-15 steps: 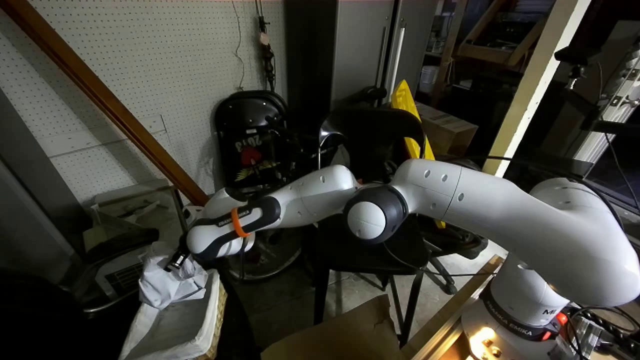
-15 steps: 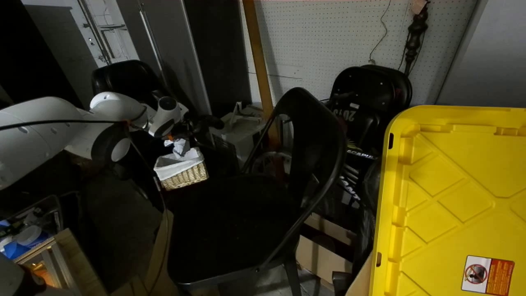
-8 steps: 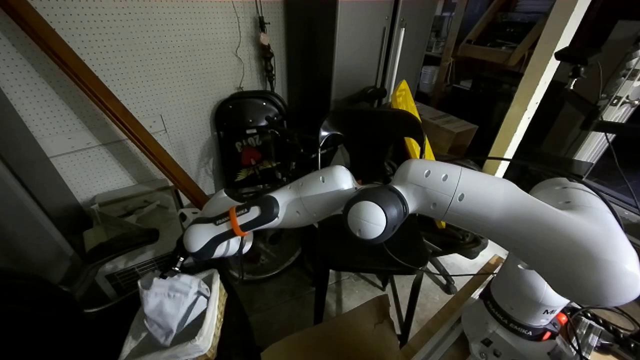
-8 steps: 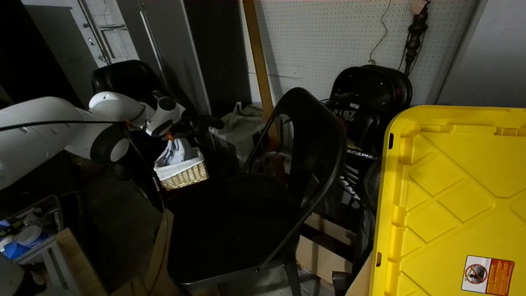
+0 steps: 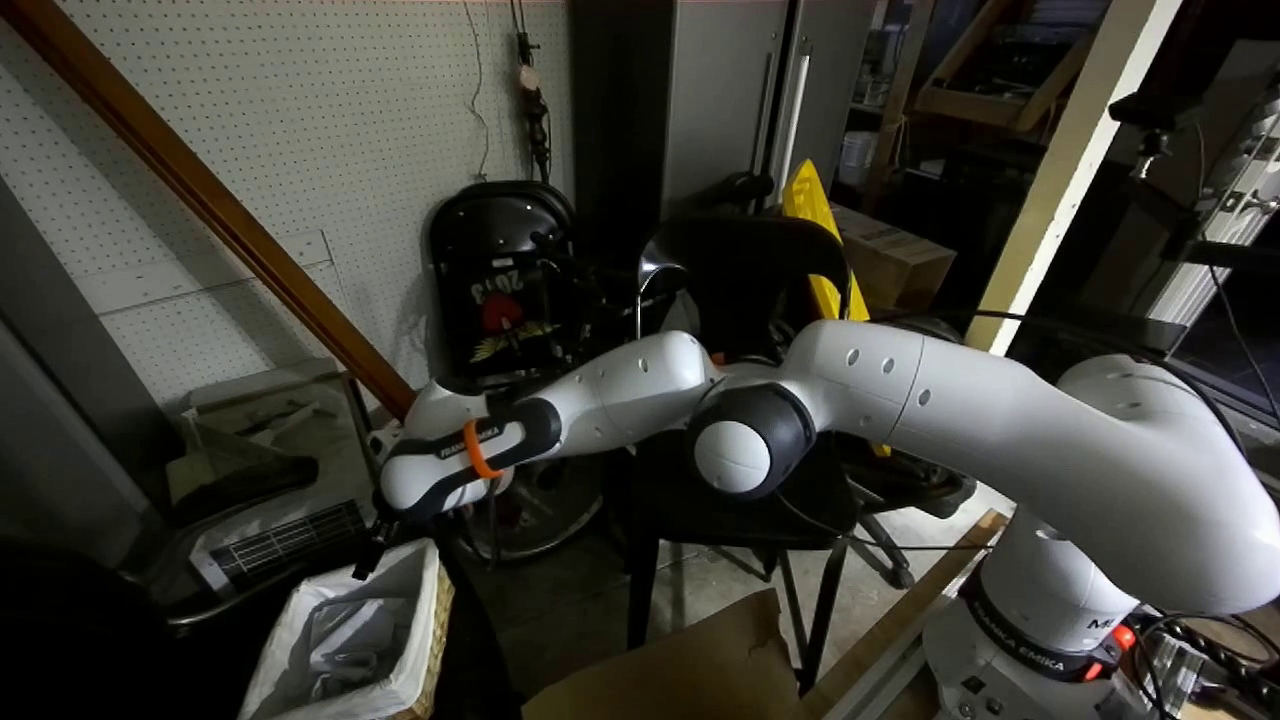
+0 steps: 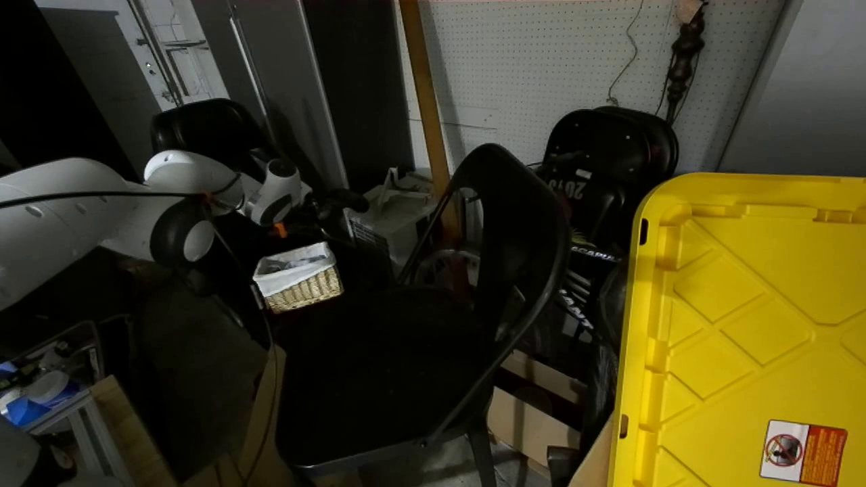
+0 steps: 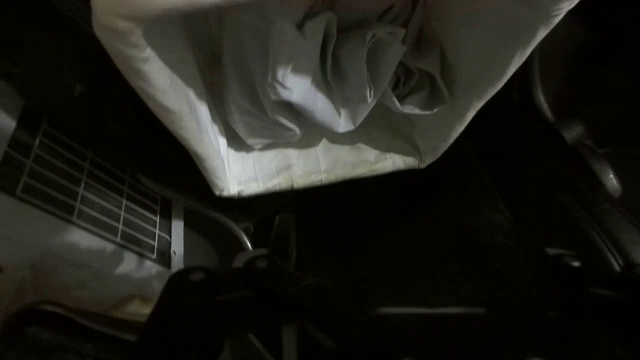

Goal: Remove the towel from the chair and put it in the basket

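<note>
A light grey towel lies crumpled inside the basket; in the wrist view the towel [image 7: 310, 85] spreads in loose folds against the white liner. The wicker basket [image 5: 437, 610] with its white cloth lining sits at lower left in an exterior view, and the basket [image 6: 308, 291] also shows left of centre in an exterior view. My gripper [image 5: 368, 560] hangs at the basket's back rim, apart from the towel. In the dark wrist view the gripper [image 7: 395, 225] stands open, its fingers wide apart with no cloth between them. The black chair [image 6: 379, 365] has no towel on it.
A large yellow lid [image 6: 744, 318] fills the right side of an exterior view. Behind the basket lies an appliance with a grille [image 5: 290, 540]. A wooden beam [image 5: 210, 210] leans against the pegboard, near black folding chairs [image 5: 500, 270]. Cardboard [image 5: 670, 665] lies low in front.
The towel has left the gripper and dropped down into the basket. My gripper has gone from shut on the towel to open, and the arm has shifted only slightly.
</note>
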`<state>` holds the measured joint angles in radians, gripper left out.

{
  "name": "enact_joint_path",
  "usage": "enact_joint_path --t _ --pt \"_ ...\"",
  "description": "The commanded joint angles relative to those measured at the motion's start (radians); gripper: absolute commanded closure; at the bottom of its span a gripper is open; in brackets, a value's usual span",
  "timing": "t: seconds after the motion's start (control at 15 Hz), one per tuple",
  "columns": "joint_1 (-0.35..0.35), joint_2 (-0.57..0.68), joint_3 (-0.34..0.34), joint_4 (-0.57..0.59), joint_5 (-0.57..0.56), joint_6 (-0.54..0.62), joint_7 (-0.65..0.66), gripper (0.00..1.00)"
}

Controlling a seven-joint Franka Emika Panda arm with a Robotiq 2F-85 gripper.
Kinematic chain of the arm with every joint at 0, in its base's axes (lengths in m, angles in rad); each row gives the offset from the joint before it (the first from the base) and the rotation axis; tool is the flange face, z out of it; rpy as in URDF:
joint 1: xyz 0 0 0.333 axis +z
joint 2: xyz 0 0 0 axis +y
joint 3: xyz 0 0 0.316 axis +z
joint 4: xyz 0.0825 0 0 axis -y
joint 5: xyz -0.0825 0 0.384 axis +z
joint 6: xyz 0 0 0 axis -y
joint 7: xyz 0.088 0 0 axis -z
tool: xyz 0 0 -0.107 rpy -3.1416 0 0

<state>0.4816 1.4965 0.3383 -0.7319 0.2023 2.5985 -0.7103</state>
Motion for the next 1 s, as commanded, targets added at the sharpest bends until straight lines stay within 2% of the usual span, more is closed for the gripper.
enact_joint_path --t 0.0,0.13,0.47,0.73,0.93 --pt "0.029 -0.056 -0.096 0.005 -0.021 -0.186 0.217 0.00" --pt "0.041 -0.117 -0.142 -0.042 -0.024 -0.258 0.329 0.00" --pt "0.041 -0.274 -0.205 -0.181 -0.012 -0.435 0.522 0.00" --pt "0.045 -0.402 -0.269 -0.351 -0.007 -0.460 0.678 0.00" --pt "0.043 -0.478 -0.307 -0.477 0.014 -0.436 0.793 0.00"
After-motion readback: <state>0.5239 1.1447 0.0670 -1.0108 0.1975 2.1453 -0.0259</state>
